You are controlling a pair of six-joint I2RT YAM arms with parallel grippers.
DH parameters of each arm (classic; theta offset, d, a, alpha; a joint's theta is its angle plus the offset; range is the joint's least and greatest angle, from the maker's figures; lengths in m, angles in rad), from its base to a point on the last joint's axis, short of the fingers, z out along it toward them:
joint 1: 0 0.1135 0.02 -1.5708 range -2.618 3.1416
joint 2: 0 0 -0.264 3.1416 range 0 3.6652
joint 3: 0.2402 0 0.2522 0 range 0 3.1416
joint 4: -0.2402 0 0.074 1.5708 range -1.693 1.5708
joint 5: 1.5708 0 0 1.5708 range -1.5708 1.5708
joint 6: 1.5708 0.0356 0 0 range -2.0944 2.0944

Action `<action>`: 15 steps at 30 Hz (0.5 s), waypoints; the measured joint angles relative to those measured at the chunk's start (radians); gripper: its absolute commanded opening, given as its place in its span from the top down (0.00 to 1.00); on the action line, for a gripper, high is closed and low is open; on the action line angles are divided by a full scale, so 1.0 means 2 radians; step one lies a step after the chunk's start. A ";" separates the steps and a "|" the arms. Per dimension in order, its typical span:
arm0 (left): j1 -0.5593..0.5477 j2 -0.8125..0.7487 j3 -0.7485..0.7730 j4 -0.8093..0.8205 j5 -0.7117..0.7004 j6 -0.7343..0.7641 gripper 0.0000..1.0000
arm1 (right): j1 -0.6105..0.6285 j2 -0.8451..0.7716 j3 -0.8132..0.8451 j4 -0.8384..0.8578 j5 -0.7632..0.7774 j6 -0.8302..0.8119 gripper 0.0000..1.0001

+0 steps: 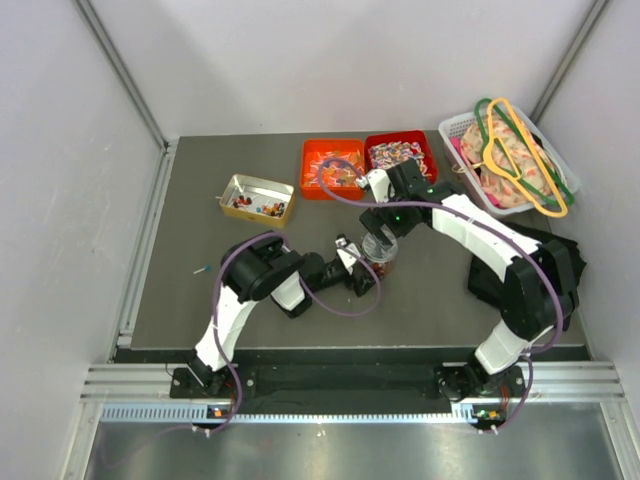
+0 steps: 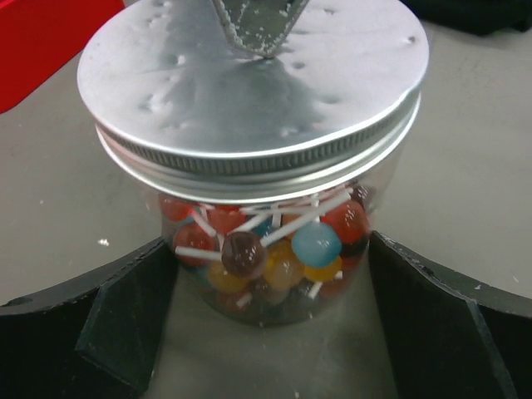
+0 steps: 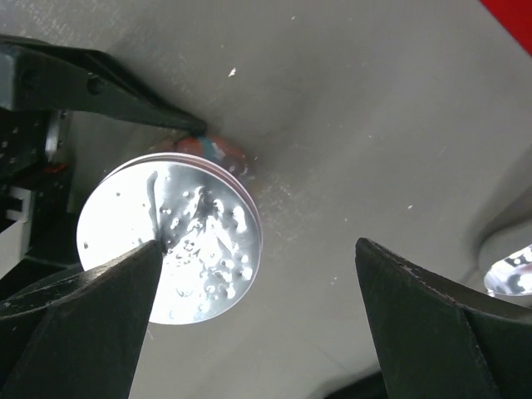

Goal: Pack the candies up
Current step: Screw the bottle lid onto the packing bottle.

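A clear jar [image 1: 380, 250] with a silver screw lid [image 2: 249, 83] stands mid-table, full of round coloured lollipops [image 2: 287, 245] on white sticks. My left gripper [image 2: 268, 249] has its black fingers [image 2: 125, 307] open on both sides of the jar's base and does not hold it yet. My right gripper [image 3: 258, 249] hangs open above the jar, its left finger over the lid [image 3: 170, 241] and its right finger over bare table. The twist-wrapped candies [image 1: 400, 153] lie in a red bin at the back.
An orange bin [image 1: 332, 167] sits beside the red bin. A metal tin [image 1: 257, 198] with small items is at the back left. A white basket [image 1: 455, 130] with hangers is at the back right. A shiny round object [image 3: 509, 274] shows at the right wrist view's edge.
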 measured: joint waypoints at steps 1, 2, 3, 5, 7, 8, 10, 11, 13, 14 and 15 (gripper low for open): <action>0.000 -0.006 -0.004 -0.006 -0.001 0.002 0.01 | 0.000 0.000 -0.001 0.002 0.000 0.000 0.01; 0.000 -0.009 -0.007 -0.010 -0.001 0.002 0.01 | 0.000 -0.001 -0.003 0.003 0.000 0.001 0.01; 0.000 -0.013 -0.009 -0.012 -0.001 0.003 0.01 | 0.000 -0.002 -0.005 0.005 -0.001 0.002 0.01; 0.000 -0.019 -0.017 -0.016 -0.001 0.003 0.01 | 0.000 -0.005 -0.008 0.008 0.000 0.003 0.01; 0.000 -0.026 -0.027 -0.017 -0.001 0.003 0.01 | 0.000 -0.006 -0.010 0.010 0.000 0.003 0.01; 0.000 -0.030 -0.034 -0.017 -0.001 0.003 0.01 | 0.000 -0.007 -0.010 0.010 0.000 0.004 0.01; 0.000 -0.038 -0.047 -0.018 0.002 0.002 0.01 | 0.000 -0.007 -0.010 0.010 0.000 0.004 0.01; -0.001 -0.042 -0.051 -0.019 0.004 0.003 0.01 | 0.000 -0.007 -0.010 0.010 0.000 0.004 0.01; -0.001 -0.051 -0.062 -0.023 0.007 0.005 0.01 | 0.000 -0.007 -0.010 0.010 0.000 0.003 0.01; -0.001 -0.057 -0.069 -0.025 0.010 0.008 0.01 | 0.000 -0.007 -0.010 0.010 0.000 0.003 0.01; -0.001 -0.065 -0.078 -0.028 0.012 0.012 0.01 | 0.000 -0.007 -0.010 0.010 0.000 0.003 0.01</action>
